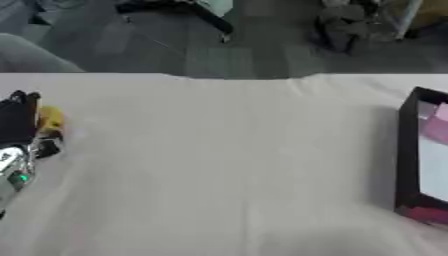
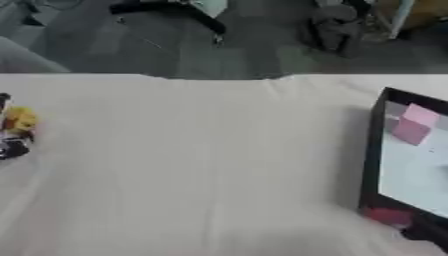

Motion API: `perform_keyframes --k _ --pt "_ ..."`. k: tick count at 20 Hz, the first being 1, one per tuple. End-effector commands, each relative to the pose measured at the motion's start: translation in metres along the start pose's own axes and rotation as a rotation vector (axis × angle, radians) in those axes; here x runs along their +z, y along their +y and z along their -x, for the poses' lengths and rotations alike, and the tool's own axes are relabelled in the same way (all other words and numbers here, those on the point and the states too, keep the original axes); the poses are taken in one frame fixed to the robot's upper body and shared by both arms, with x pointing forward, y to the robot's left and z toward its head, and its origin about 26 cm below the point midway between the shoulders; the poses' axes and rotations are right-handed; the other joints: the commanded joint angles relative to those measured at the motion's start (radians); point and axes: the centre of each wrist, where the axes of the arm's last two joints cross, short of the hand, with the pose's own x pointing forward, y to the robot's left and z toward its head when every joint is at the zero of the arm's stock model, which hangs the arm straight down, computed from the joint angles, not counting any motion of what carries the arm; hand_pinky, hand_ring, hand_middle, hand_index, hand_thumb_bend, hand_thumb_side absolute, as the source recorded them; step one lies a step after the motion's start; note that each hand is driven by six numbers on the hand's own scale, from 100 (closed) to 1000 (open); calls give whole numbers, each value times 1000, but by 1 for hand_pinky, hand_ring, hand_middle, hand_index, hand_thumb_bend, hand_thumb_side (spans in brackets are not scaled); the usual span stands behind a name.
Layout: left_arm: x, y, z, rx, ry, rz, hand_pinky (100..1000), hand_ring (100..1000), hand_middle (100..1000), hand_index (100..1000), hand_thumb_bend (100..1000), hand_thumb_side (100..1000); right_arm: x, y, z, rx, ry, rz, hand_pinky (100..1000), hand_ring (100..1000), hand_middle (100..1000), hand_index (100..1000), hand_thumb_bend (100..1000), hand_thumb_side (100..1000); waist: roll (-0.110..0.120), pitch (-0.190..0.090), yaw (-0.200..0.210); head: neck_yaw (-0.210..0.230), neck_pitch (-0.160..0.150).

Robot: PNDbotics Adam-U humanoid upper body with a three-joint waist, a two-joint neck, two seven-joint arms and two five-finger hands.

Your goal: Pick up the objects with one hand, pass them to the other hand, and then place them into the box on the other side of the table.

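My left hand (image 1: 17,122) comes in at the left edge of the table, black with a silver wrist below it. A small yellow object (image 1: 50,119) sits against its fingers, and a dark finger or thumb (image 2: 12,148) curls just under it, so the hand looks shut on it. A black-walled box (image 2: 372,150) with a white floor stands at the right edge. A pink block lies inside it near the back. My right hand shows in neither view.
A white cloth (image 1: 227,165) covers the table between the hand and the box. Something reddish (image 2: 389,216) shows at the box's near corner. Beyond the far edge lie a grey floor and chair legs (image 1: 192,12).
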Motion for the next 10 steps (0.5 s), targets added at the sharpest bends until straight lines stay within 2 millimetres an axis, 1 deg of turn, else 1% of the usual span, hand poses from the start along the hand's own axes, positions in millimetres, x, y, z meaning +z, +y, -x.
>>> perform_keyframes --k 1,5,10 --pt "-10 13 7 -23 21 -38 762 665 740 856 385 129 -3 -6 -2 17 -23 4 778 809 711 990 100 284 3 -16 -2 -5 -20" --pt "-11 15 9 -26 31 -45 761 661 736 852 369 100 -2 -5 -2 13 -19 0 777 809 709 990 100 281 7 -11 -10 -10 -28" --pt "-12 18 10 -28 39 -55 753 644 716 837 350 100 -1 -4 -3 14 -11 -2 775 809 708 990 100 276 7 0 -13 -10 -35"
